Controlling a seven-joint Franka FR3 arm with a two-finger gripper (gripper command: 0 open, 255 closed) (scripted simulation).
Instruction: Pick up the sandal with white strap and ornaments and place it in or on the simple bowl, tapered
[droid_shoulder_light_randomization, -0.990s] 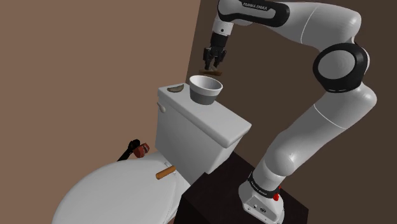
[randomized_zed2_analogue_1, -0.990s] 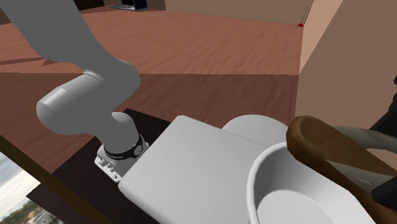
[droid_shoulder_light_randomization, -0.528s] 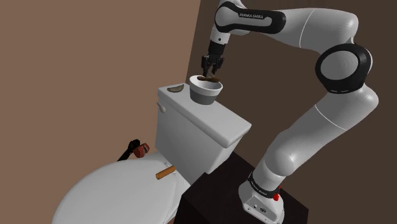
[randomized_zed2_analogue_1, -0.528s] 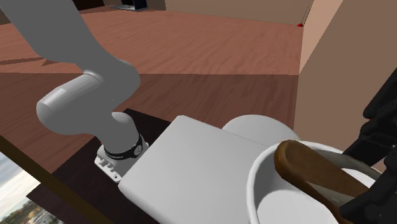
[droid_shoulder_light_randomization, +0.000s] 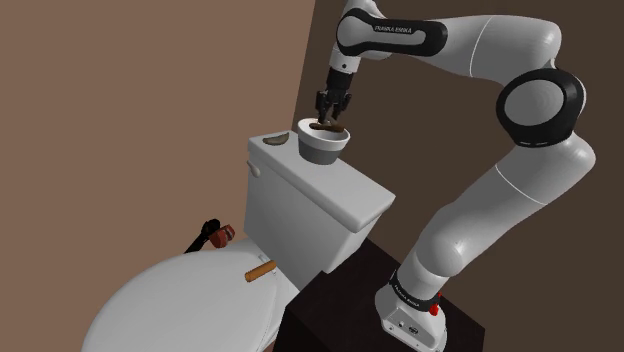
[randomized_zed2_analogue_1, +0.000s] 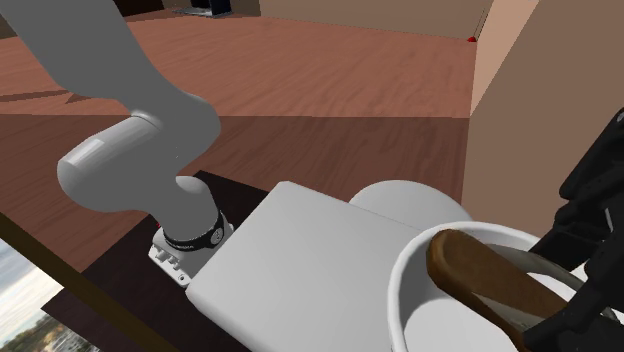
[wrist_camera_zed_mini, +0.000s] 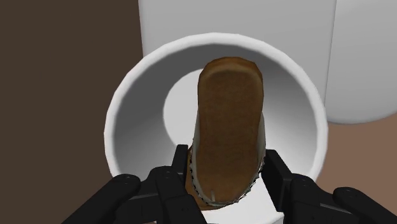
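- The lettering FRANKA EMIKA runs along the top link of the arm (droid_shoulder_light_randomization: 450, 40) in the shoulder view. The black band (droid_shoulder_light_randomization: 412, 292) at its foot also carries writing, which I can barely read.
- In the second exterior view that band has white marks I cannot read.
- My gripper (wrist_camera_zed_mini: 226, 175) is clenched on the sandal (wrist_camera_zed_mini: 229, 108). In the wrist view the two black fingers press its heel end from either side.
- The sandal is brown, with a pale strap (wrist_camera_zed_mini: 197, 184) edged in tiny beads near the fingers. Its toe end reaches away from the fingers, down inside the bowl (wrist_camera_zed_mini: 118, 121).
- I cannot tell whether the toe touches the bowl's inside.
- The bowl is white and stands on the white toilet tank (droid_shoulder_light_randomization: 320, 190), near the wall.
- The second exterior view cuts off part of the bowl and the gripper at its edge.
- A small dark half-round thing (droid_shoulder_light_randomization: 277, 140) lies on the tank beside the bowl. I can't make out what it is.
- Beyond the toilet lid (droid_shoulder_light_randomization: 170, 300) a black and red object (droid_shoulder_light_randomization: 212, 236) is partly hidden.
- A short tan cylinder (droid_shoulder_light_randomization: 260, 270) lies at the lid's tank end.
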